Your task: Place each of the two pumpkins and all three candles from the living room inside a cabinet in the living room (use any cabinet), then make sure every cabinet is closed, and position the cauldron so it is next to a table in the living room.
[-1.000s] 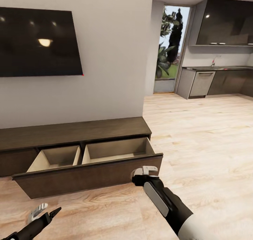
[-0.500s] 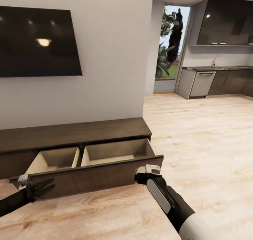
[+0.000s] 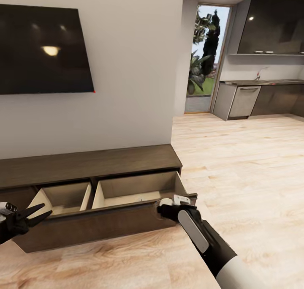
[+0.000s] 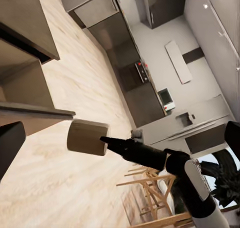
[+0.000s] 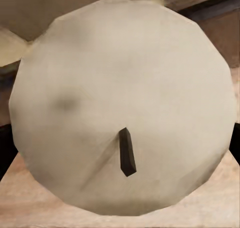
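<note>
Right now my right gripper (image 3: 165, 205) is clamped on one candle (image 3: 164, 203), a squat pale cylinder. I see it at about 6 o'clock in the head view, at the front lip of the pulled-out drawer (image 3: 101, 223). In the right wrist view the candle's (image 5: 122, 105) flat round end faces the camera with a short dark wick (image 5: 127, 152) on it, so its long axis runs along the fingers. In the left wrist view the same candle (image 4: 87, 137) lies sideways at the tip of the right gripper (image 4: 107, 140), just beside the drawer's front edge. That makes one candle by my count.

My left gripper (image 3: 29, 213) sits at roughly 8 o'clock, its two fingers spread in a V with nothing between them, close to the left end of the drawer front.

Beyond both grippers, the cabinet (image 3: 88, 164) runs lengthwise along the wall from about 9 down to 5 o'clock. I count one wide drawer out, split into two pale compartments; whether anything lies inside I cannot tell.

Above it at 10 o'clock hangs one dark TV screen (image 3: 44, 50). Farther off at 1 to 2 o'clock are the glass door (image 3: 207, 56) and the kitchen counter (image 3: 261, 95).
</note>
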